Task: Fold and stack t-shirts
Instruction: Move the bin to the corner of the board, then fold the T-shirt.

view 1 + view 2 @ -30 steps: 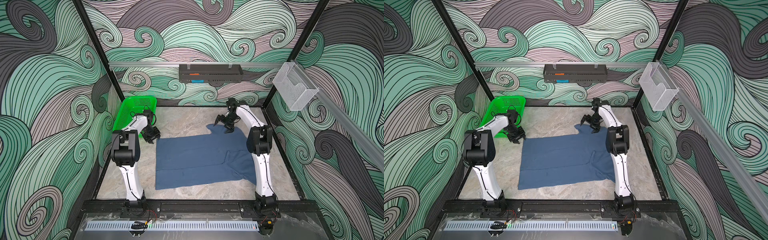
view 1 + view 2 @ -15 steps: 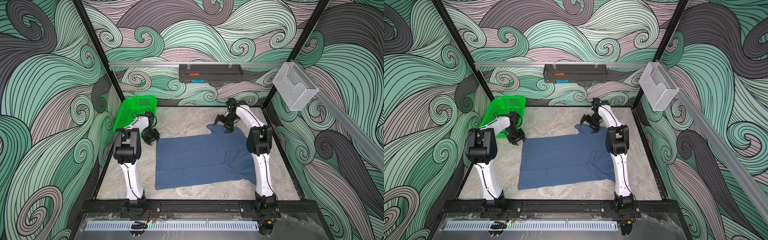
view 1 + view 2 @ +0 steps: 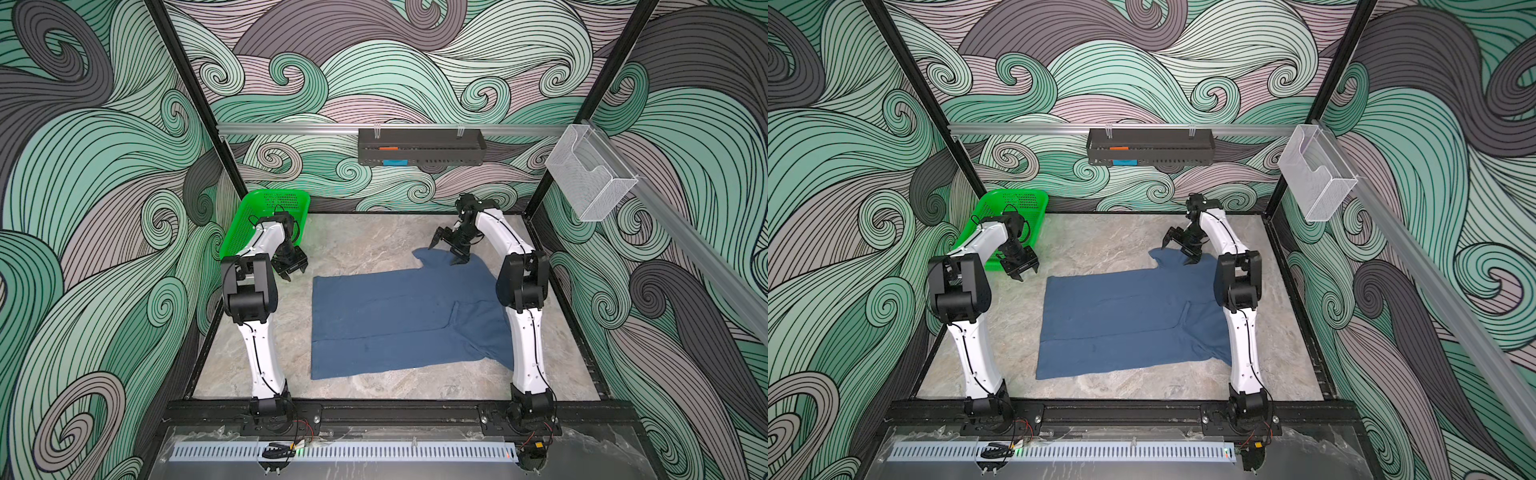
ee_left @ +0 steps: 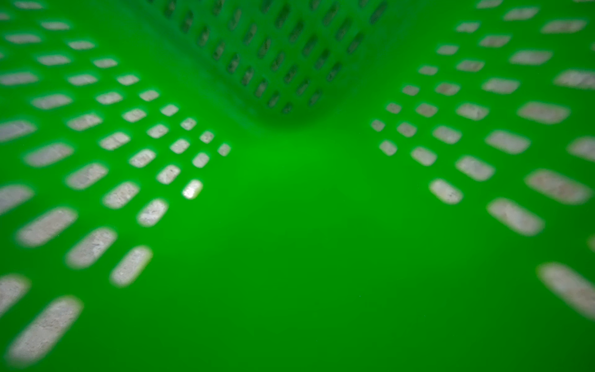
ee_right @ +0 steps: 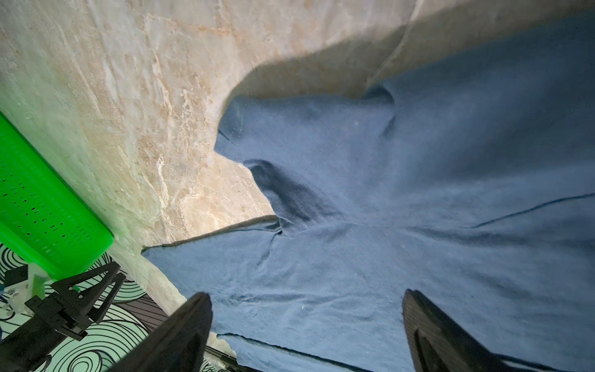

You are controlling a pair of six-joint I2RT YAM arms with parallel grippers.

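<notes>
A slate-blue t-shirt lies spread flat on the marble table, hem toward the left and sleeves toward the right. My right gripper hangs wide open just above the far sleeve. In the right wrist view its jaws stand far apart over bare cloth. My left gripper hovers off the shirt's far left corner, beside the green basket, open and holding nothing. The left wrist view shows only the blurred basket, not the jaws.
The green basket stands at the far left corner. A black tray hangs on the back rail and a wire holder on the right rail. The near sleeve runs behind my right arm.
My left gripper has drifted slightly toward the basket and its jaws have parted a little. The right arm and the shirt have not moved.
</notes>
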